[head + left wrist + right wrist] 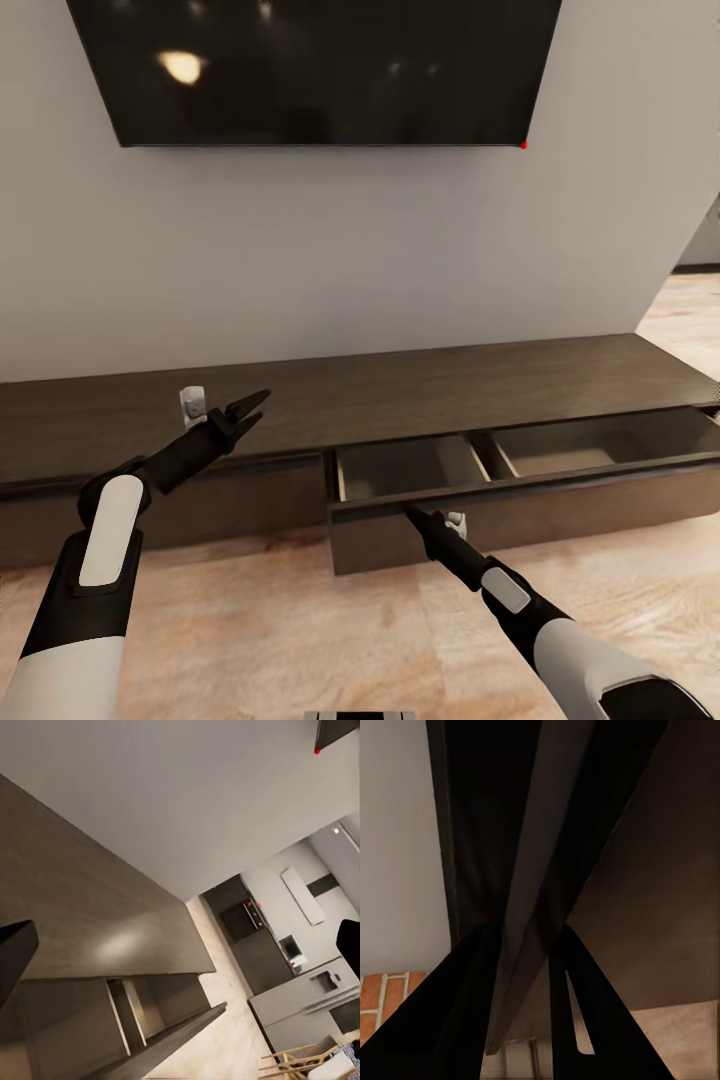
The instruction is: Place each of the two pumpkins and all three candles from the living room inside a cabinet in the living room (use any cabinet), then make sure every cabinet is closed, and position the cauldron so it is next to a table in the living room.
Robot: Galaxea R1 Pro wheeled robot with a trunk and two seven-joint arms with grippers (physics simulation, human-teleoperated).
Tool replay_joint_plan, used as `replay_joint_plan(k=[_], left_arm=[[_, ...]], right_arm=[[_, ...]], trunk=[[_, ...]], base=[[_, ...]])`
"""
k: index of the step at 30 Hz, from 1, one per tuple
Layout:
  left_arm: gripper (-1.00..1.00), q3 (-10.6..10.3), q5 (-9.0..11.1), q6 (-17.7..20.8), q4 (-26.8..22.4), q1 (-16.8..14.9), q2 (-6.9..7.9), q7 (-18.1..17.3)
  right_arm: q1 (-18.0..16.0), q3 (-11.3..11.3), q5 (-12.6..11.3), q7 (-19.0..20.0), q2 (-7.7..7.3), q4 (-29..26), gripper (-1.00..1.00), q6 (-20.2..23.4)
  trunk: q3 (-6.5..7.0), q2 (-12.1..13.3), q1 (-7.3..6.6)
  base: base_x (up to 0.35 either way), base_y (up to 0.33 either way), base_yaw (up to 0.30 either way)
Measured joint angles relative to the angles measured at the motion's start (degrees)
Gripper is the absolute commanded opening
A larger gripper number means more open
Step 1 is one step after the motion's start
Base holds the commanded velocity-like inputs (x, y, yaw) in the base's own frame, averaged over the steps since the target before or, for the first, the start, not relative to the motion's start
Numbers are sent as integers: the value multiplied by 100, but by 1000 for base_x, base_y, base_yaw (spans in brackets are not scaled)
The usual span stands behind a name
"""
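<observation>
The cabinet [400, 390] is a long, low dark-brown unit under the wall, also in the left wrist view [75, 915]. Its right drawer [520, 445] stands pulled out, with pale dividers and nothing inside its compartments. My right gripper [410, 510] sits at the top edge of the drawer front [532, 870], a finger on each side of the panel, shut on it. My left gripper [247, 410] hovers open above the cabinet's left part, holding nothing; its fingertips [15, 952] are spread wide. The pumpkins, candles, cauldron and table are out of view.
A large black TV [320, 70] hangs on the white wall above the cabinet. Pale wood floor [300, 620] lies in front of it. Past the cabinet's right end, the left wrist view looks into a kitchen with a fridge [319, 994] and wooden chairs [300, 1061].
</observation>
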Motion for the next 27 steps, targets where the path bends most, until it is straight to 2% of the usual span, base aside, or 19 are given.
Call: replay_joint_plan(k=[8,11,22,27], left_arm=[[100,6,0,0,0,0,0,6],[100,8,0,0,0,0,0,6],[100,1,0,0,0,0,0,6],[100,0,0,0,0,0,0,5]], right_arm=[[0,-23,-3,196,4,129,-100,1],[-1,-37,-4,-20,6,-2,-100,-3],[0,-22,5,14,-49,-5,-100,-5],[0,-15,8,147,-60,72,-100,-5]], trunk=[[0,0,-2],[0,0,0],[0,0,0],[0,0,-2]], base=[[-24,0,0],[-135,0,0],[-169,0,0],[-38,0,0]])
